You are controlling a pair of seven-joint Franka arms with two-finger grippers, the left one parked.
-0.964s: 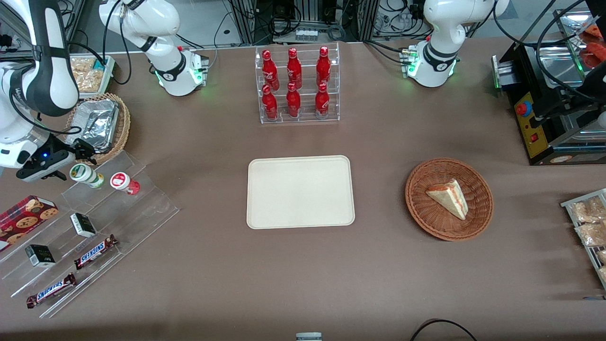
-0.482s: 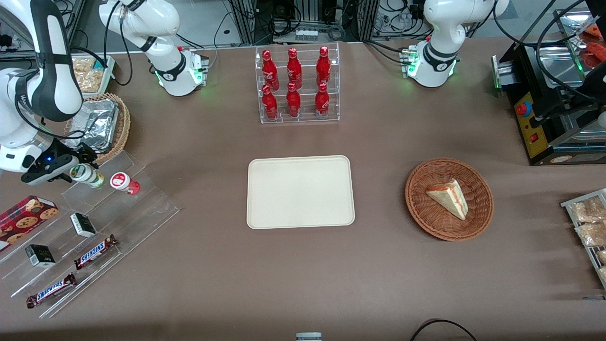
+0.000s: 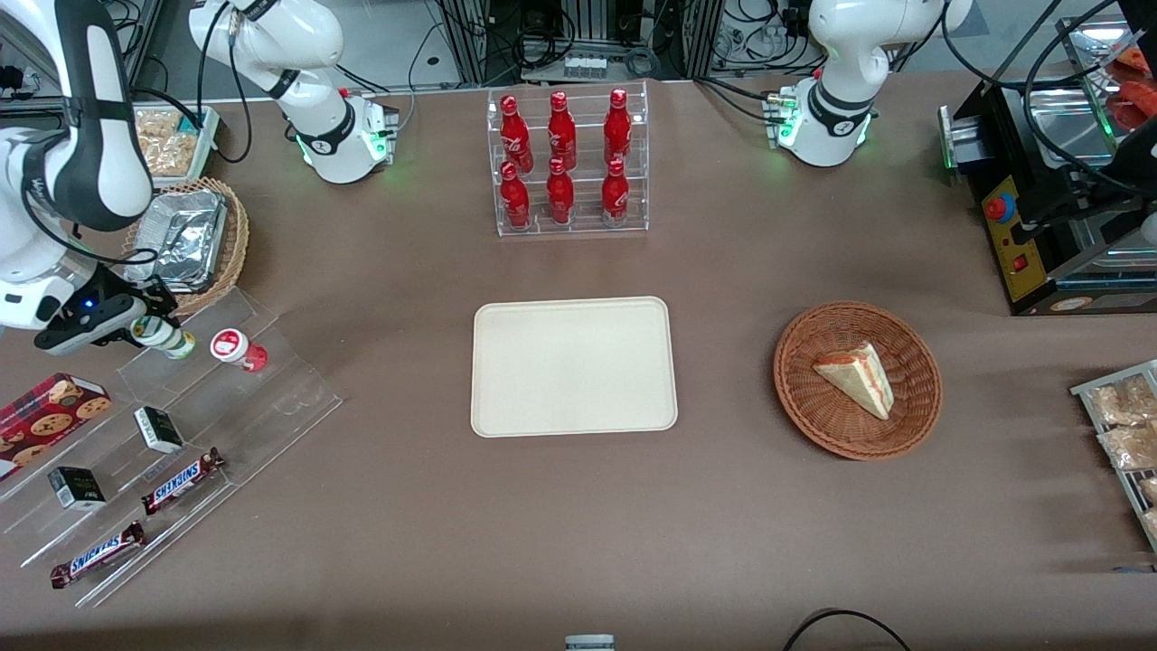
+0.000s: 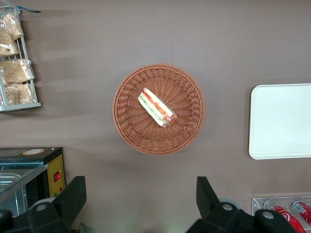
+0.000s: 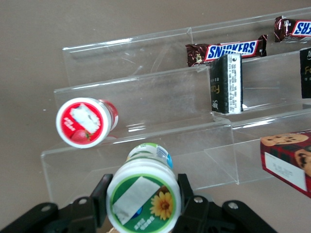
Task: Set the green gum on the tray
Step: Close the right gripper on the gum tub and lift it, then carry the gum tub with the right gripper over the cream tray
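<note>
The green gum (image 3: 172,340) is a small white bottle with a green-and-white lid, lying on the top step of a clear stepped stand (image 3: 271,398) toward the working arm's end of the table. My gripper (image 3: 147,325) is at the bottle's lid end. In the right wrist view the gripper (image 5: 143,200) has a black finger (image 5: 101,195) pressed on each side of the green gum's lid (image 5: 143,196). The cream tray (image 3: 573,366) lies flat at the table's middle, bare; its edge also shows in the left wrist view (image 4: 282,121).
A red-lidded bottle (image 3: 233,347) lies beside the green gum, one step lower. Lower steps hold dark boxes and Snickers bars (image 3: 181,479), and the top step a cookie box (image 3: 50,411). A foil tray in a wicker basket (image 3: 185,231), a rack of red bottles (image 3: 569,163) and a sandwich basket (image 3: 857,380) stand around.
My gripper has moved in over the green gum's lid end, and its fingers now stand against the lid. The bottle has barely shifted.
</note>
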